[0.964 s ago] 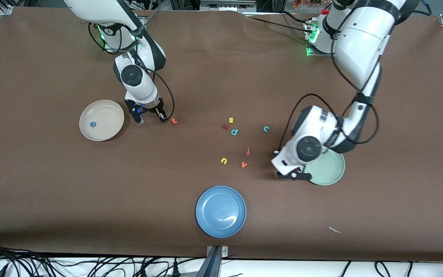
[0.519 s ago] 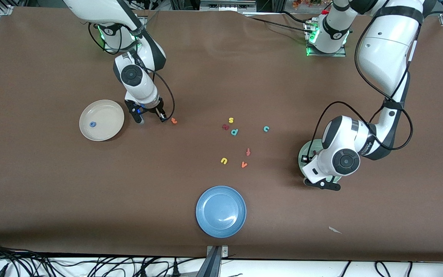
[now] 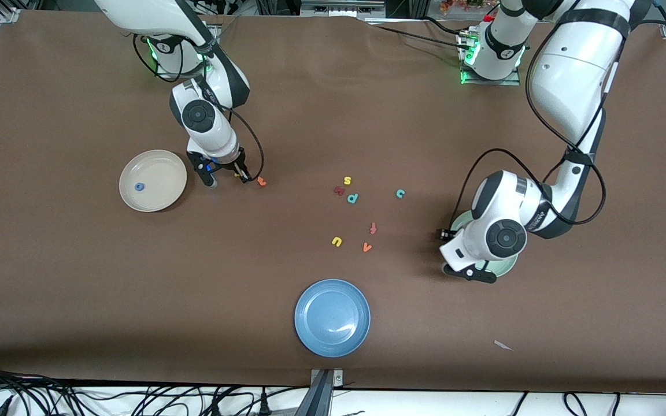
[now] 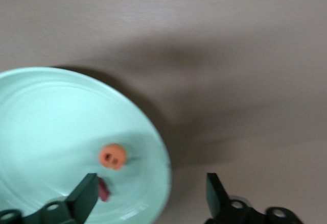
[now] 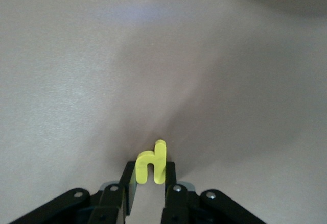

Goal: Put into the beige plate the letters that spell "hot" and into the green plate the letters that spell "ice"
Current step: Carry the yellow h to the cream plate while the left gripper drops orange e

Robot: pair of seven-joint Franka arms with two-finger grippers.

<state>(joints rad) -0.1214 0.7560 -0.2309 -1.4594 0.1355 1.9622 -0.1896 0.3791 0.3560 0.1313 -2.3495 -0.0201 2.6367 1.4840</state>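
Pincer right (image 5: pixel 149 183) clamps the yellow "h" (image 5: pixel 152 167) low over the bench (image 3: pixel 78 277) beside the beige plate (image 3: pixel 165 199), while left pincer (image 4: pixel 150 196), fingers apart, hangs over the green plate (image 4: pixel 46 117) holding the orange "e" (image 4: pixel 113 156).

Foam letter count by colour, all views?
Yellow: h, s, u = 3
Orange: t, f, v, e = 4
Teal: p, c = 2
Dark red: i, unread letter = 2
Blue: o = 1
Total: 12

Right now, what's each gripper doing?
Left gripper: open over the green plate's rim, holding nothing.
Right gripper: shut on the yellow "h".
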